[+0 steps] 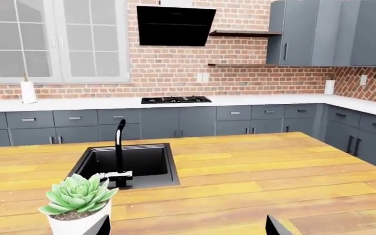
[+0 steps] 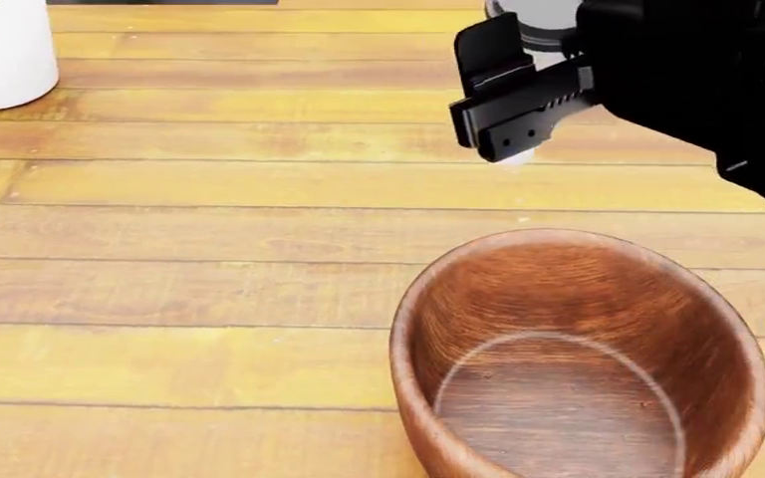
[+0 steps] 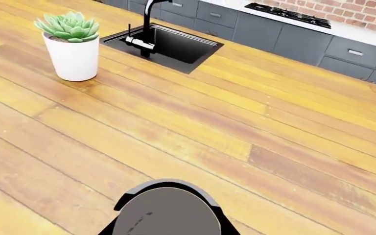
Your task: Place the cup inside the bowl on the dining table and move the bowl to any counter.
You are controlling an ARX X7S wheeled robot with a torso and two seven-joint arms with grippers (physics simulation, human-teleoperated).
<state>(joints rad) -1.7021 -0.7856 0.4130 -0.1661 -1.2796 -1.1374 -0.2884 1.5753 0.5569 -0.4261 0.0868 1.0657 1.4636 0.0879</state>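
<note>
The right gripper (image 2: 513, 105) appears clamped around the cup (image 2: 532, 25), largely hidden in the head view; the right wrist view shows its grey lid (image 3: 165, 210) up close. The bowl (image 2: 582, 358) stands empty on the dining table (image 2: 223, 259), just nearer. The left wrist view shows the counter (image 1: 253, 100); its own fingertips (image 1: 276, 227) are cut off, so I cannot tell their spread.

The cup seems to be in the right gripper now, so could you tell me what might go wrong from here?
The right gripper holds the cup beyond the bowl, not above it; opening now would drop it on the dining table. The grip is mostly hidden, so slipping cannot be ruled out. The light cup might tip inside the bowl.
</note>
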